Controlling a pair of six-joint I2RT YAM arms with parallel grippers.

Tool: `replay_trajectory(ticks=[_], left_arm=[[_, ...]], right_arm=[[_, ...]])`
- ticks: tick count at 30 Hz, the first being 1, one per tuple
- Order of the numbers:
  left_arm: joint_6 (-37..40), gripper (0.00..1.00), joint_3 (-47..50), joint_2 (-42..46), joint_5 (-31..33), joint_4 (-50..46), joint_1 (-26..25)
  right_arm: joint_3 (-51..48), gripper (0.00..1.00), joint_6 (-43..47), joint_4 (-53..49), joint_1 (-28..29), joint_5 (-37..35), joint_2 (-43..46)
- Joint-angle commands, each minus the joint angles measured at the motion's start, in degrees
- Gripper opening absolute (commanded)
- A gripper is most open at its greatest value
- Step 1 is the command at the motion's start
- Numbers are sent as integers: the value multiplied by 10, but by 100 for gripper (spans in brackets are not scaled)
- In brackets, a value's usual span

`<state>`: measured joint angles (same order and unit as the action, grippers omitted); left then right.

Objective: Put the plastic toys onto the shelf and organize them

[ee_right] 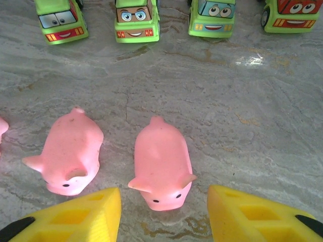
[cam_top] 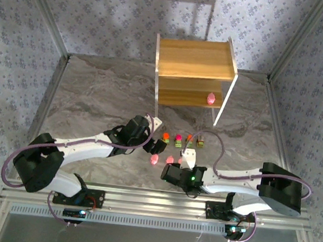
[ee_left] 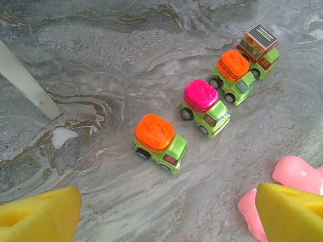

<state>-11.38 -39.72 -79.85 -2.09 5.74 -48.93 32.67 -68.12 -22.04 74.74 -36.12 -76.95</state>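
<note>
Four green cars stand in a row on the marble table: one orange-topped (ee_left: 160,142), one magenta (ee_left: 204,107), one orange (ee_left: 234,75), one red-brown (ee_left: 260,48). Their faces show along the top of the right wrist view (ee_right: 136,20). Three pink pigs lie in front of them (cam_top: 170,159). My right gripper (ee_right: 164,217) is open, its yellow fingers on either side of one pig's (ee_right: 162,164) head with a gap on each side. A second pig (ee_right: 70,151) lies to its left. My left gripper (ee_left: 166,217) is open over bare table to the left of the first car, a pig (ee_left: 295,174) by its right finger. One pink toy (cam_top: 211,98) sits on the lower tier of the shelf (cam_top: 195,72).
The shelf's white front leg (ee_left: 25,80) stands left of the car row. The two arms meet closely around the toys (cam_top: 173,151). Patterned walls and metal frame rails (cam_top: 141,200) bound the table.
</note>
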Motion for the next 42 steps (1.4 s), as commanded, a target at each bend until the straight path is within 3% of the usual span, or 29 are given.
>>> replay_trajectory(ticks=[1, 42], left_arm=[[5, 89, -11, 7, -1, -9, -4], [6, 89, -13, 3, -2, -9, -4]], right_arm=[[1, 51, 4, -5, -4, 0, -3], [6, 49, 37, 43, -36, 3, -54]])
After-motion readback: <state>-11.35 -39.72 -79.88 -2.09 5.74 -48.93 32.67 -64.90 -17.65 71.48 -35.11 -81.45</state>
